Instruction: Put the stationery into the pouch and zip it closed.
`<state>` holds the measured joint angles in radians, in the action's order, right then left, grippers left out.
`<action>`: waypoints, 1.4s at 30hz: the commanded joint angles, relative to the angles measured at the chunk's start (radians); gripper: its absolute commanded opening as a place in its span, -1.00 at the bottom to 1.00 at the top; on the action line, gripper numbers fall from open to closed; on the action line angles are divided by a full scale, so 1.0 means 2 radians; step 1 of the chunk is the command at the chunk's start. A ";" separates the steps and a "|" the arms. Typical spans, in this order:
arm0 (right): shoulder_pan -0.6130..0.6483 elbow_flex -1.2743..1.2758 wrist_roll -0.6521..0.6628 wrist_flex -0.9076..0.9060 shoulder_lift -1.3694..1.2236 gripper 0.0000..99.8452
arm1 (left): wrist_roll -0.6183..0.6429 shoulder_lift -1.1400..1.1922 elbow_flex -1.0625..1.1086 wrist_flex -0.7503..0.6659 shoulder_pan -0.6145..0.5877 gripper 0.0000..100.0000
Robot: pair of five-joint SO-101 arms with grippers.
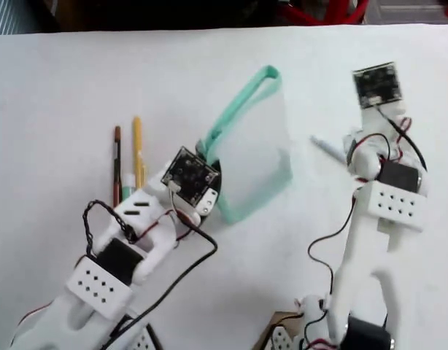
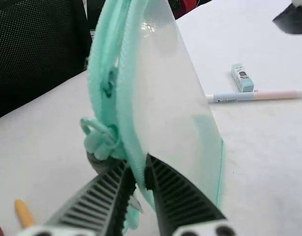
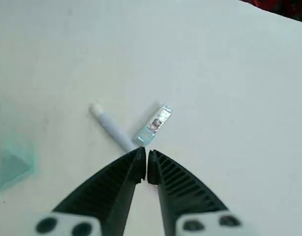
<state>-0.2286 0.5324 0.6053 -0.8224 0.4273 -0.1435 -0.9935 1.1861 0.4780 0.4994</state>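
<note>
Left gripper (image 2: pixel 139 171) pinches the pouch (image 2: pixel 166 108) at its zipper edge; right gripper (image 3: pixel 145 162) hangs closed over the pen (image 3: pixel 111 129).

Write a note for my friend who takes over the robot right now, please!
Left gripper: shut on the pouch, clamping its edge and holding it up on its side.
Right gripper: shut, seems to hold nothing, hovers over the pen and eraser, which lie on the table to the right of the pouch.
Brown pencil and yellow pencil: on the table, to the left of the pouch.
Done: pouch gripped; nothing visible inside.
Left: put all the stationery in, then zip it.
</note>
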 commanded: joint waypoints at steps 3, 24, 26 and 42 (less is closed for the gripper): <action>0.001 -0.030 0.147 -0.017 -0.079 -0.96 | -0.005 -0.003 0.017 0.002 0.003 -0.95; -0.020 -0.146 0.163 -0.096 -0.252 -0.66 | -0.004 -0.266 0.103 0.051 0.004 -0.95; -0.018 -0.147 0.163 -0.093 -0.257 -0.66 | -0.012 -0.266 0.105 0.054 0.020 -0.95; -0.031 -0.232 0.164 -0.096 -0.392 -0.66 | -0.038 -0.266 0.123 0.054 0.053 -0.95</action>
<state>-0.2885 0.1227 0.9229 -1.0050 -0.3506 -0.2125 -1.5321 1.4285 0.5869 0.5961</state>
